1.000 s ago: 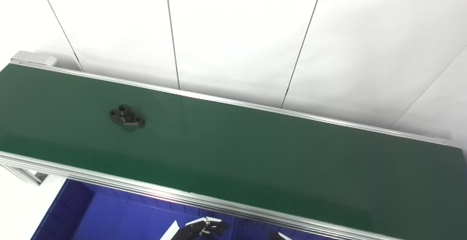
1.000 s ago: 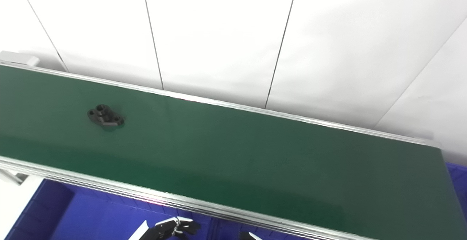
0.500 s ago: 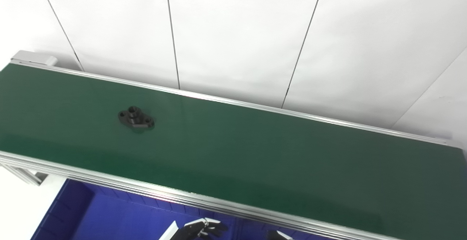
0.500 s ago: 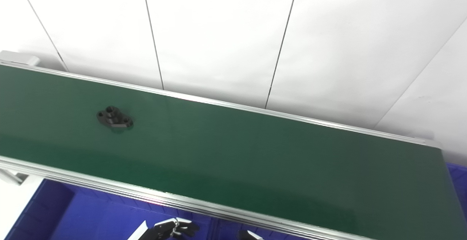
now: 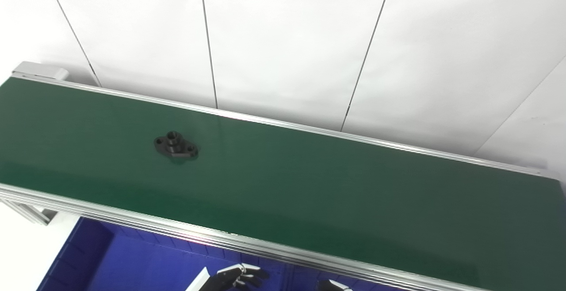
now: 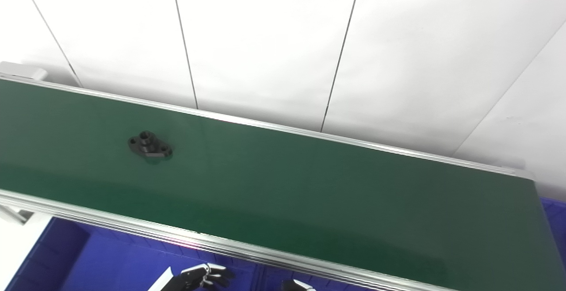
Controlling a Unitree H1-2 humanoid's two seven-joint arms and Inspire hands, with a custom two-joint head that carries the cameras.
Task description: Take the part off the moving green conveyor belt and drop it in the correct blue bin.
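Observation:
A small black flanged part [image 5: 175, 145] with a raised hub and bolt holes lies flat on the green conveyor belt [image 5: 309, 185], left of the middle. My left hand [image 5: 236, 277] pokes in at the bottom edge over a blue bin [image 5: 132, 264], fingers apart and holding nothing, well below the belt's near rail. Only the tip of my right hand [image 5: 331, 286] shows at the bottom edge, too little to tell its state. Both hands are far from the part.
An aluminium rail [image 5: 221, 238] runs along the belt's near edge, with another along the far edge [image 5: 309, 127]. White wall panels stand behind. A second blue bin [image 6: 555, 220] peeks out past the belt's right end.
The part has ridden the belt to the right. My left hand has slid a little down and left; the right fingertips have shifted slightly left.

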